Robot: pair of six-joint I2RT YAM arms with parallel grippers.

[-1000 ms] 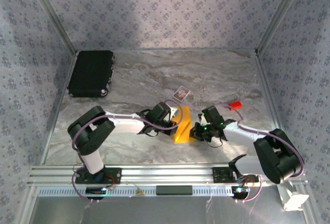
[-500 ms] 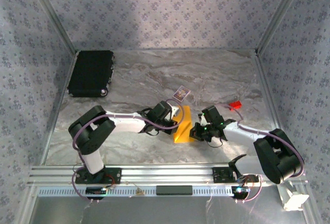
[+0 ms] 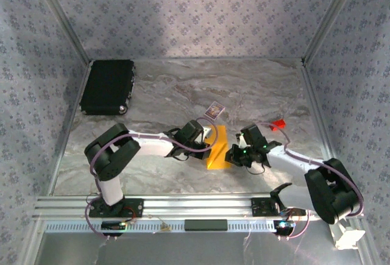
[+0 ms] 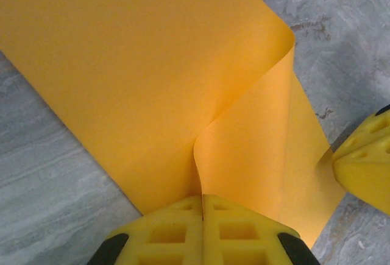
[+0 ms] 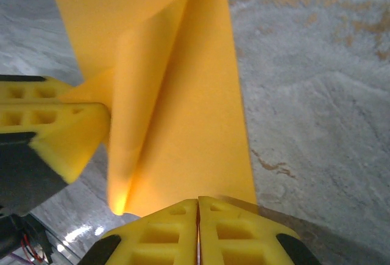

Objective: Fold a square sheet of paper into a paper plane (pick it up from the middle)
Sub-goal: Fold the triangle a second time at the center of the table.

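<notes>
The left gripper has its jaws pressed together on a raised ridge of the sheet, which runs straight into their seam at the bottom of the left wrist view. The right gripper is slightly open and sits at the sheet's edge at the bottom of its own view. Between them the paper rises in a soft, uncreased loop. In the top view it sits just below the middle of the table, between the two wrists. We judge the main risk to be a crooked fold, because the loop can flatten off-line and set a stray crease. If the arms pull apart, the thin paper may tear at a pinch. The right hold looks shallow, so that edge may slip free.
</notes>
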